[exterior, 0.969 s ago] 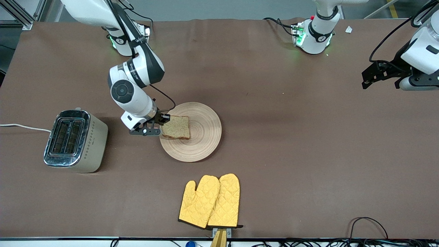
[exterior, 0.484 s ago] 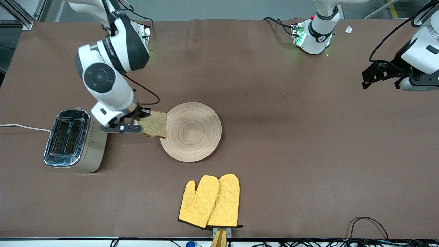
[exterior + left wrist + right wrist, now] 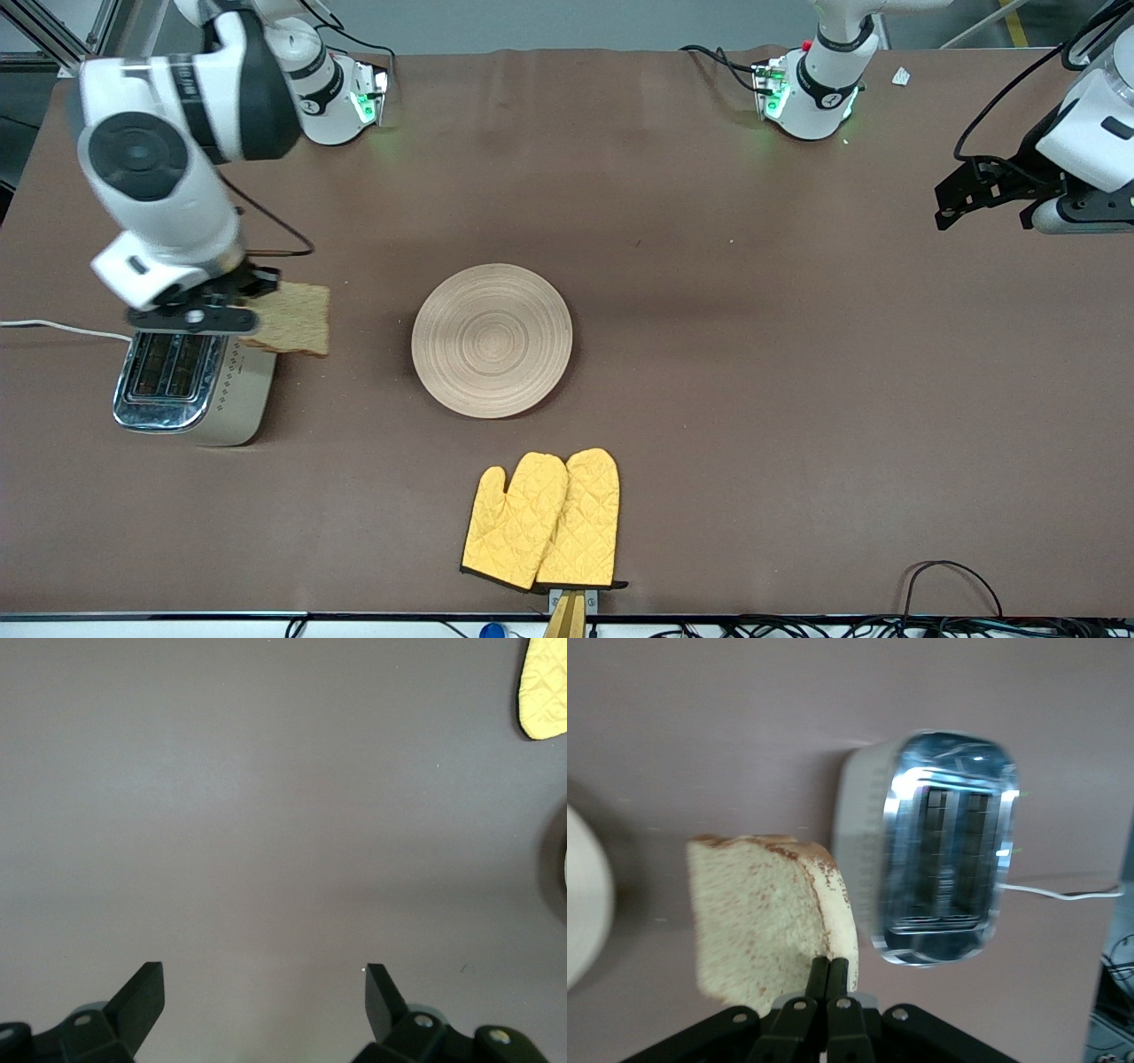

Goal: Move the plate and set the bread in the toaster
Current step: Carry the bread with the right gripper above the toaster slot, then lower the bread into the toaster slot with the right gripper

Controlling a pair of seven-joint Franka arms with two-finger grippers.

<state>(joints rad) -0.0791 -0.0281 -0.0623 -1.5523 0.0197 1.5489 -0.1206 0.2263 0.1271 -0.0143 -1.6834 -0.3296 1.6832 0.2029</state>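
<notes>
The bread [image 3: 291, 319] is pinched by one edge in the right gripper's [image 3: 232, 317] closed fingers, over the toaster's [image 3: 190, 377] edge at the plate's [image 3: 492, 340] 9 o'clock. The left gripper [image 3: 961, 197] is held waiting with fingers spread wide and empty, over the surface [image 3: 753, 354] at the plate's 2 o'clock.

Both arms are the usual glossy white shells with black bands at the joints, and the right arm [image 3: 159, 159] has a big dark grey round cap on its elbow joint. Thin black cables loop along the outside of each arm. The bases glow green, and the left arm's base [image 3: 811, 93] also has a small red button. The right end effector [image 3: 828, 974] has slim black fingers with silver screws at the pivots. The left end effector [image 3: 264, 985] has two black wedge-shaped fingers, also with silver screws
</notes>
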